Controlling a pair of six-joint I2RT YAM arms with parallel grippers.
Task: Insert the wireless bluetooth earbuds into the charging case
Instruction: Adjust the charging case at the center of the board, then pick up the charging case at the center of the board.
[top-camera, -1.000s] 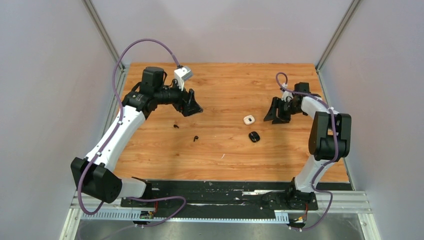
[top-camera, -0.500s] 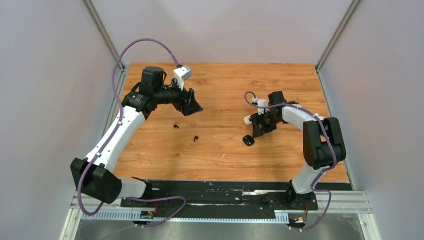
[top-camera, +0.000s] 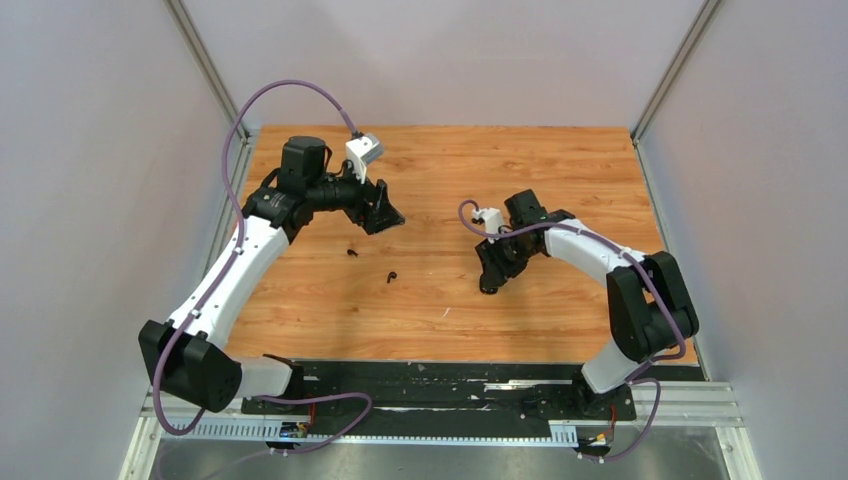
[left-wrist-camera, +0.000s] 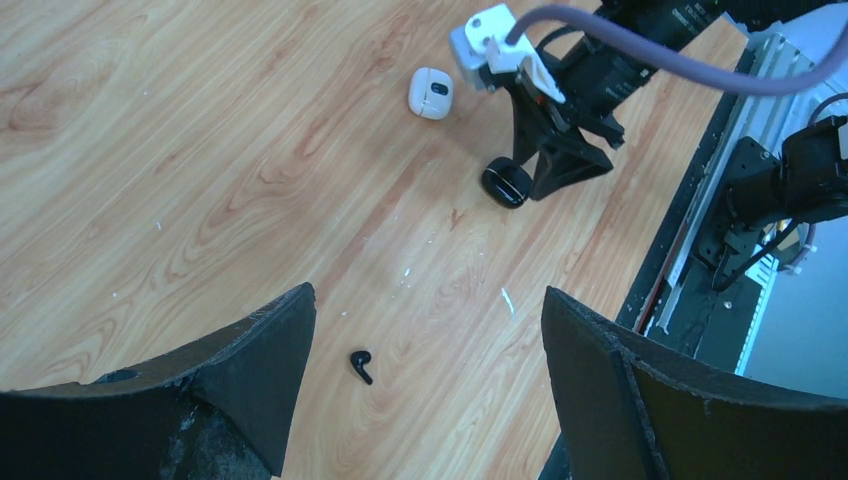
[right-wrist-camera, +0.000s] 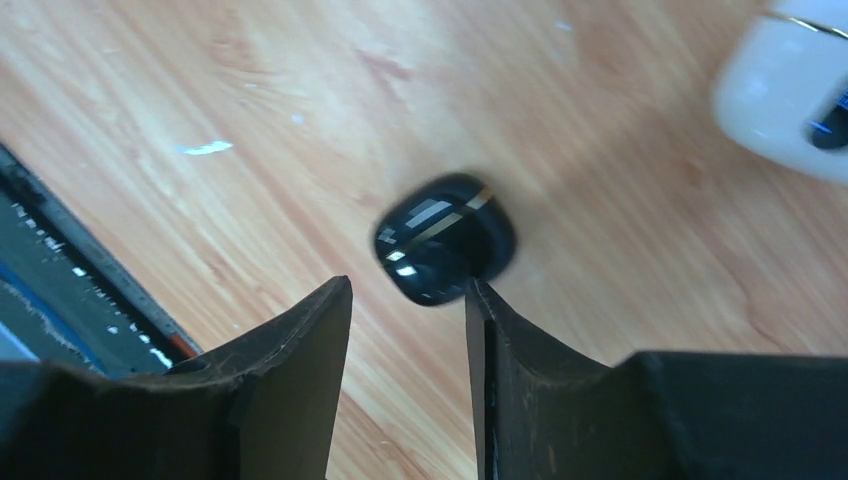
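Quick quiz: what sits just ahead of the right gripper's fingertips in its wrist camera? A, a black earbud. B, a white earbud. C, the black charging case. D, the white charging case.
C: in the right wrist view the black charging case lies just beyond the tips of the right gripper, while the white charging case sits off at the upper right edge.

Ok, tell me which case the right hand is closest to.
The black case, just ahead of the right hand's fingertips. The white case lies farther off, at the edge of the wrist view.
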